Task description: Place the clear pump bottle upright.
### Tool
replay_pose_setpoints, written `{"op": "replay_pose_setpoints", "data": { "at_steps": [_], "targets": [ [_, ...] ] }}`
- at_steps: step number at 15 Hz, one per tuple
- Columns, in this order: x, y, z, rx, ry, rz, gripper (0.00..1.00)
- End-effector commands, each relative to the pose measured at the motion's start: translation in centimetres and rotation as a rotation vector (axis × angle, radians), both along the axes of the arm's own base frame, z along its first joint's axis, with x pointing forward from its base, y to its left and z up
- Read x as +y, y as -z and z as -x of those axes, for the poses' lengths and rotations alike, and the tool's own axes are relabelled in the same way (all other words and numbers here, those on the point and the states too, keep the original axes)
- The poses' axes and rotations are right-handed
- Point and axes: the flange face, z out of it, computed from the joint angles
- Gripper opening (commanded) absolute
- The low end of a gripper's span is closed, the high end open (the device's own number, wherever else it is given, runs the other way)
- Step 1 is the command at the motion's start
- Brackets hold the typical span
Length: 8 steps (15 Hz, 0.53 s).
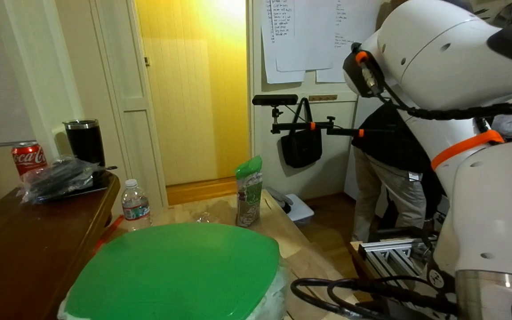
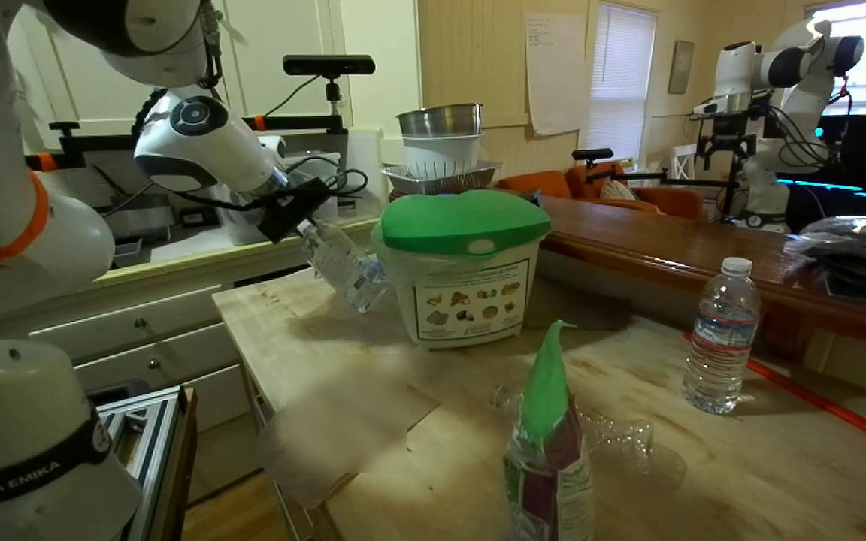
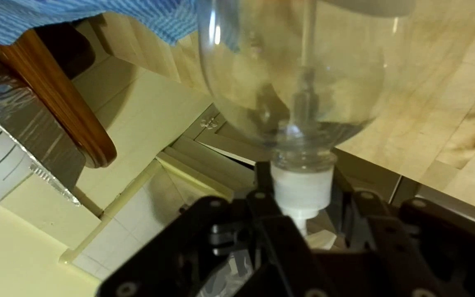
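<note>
The clear pump bottle hangs tilted in an exterior view, its white neck up towards the gripper and its base down to the right, beside the green-lidded tub. I cannot tell whether its base touches the table. In the wrist view the clear bottle body points away from me, with the pump tube visible inside. My gripper is shut around its white pump collar. The gripper also shows in an exterior view, above the table's far left corner. In the remaining exterior view the gripper and pump bottle are out of sight.
The green-lidded tub stands right of the pump bottle. A water bottle, a green bag, a clear plastic bottle lying down and an orange strip are on the wooden table. A brown counter borders the table.
</note>
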Motion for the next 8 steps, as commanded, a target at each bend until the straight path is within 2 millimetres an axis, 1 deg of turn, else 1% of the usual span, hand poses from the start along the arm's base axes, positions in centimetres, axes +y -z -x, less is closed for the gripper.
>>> {"op": "replay_pose_setpoints", "data": {
  "at_steps": [1, 3, 5, 6, 8],
  "targets": [
    [-0.4, -2.1, 0.4, -0.03, -0.035, -0.053, 0.1],
    [-1.0, -4.2, 1.1, -0.059, -0.022, -0.07, 0.1],
    [-2.2, -6.3, 2.4, -0.063, 0.036, -0.071, 0.1],
    [-0.9, -4.4, 1.5, -0.038, 0.008, -0.069, 0.35],
    [-1.5, -5.9, 2.3, -0.05, 0.026, -0.084, 0.35]
  ]
}}
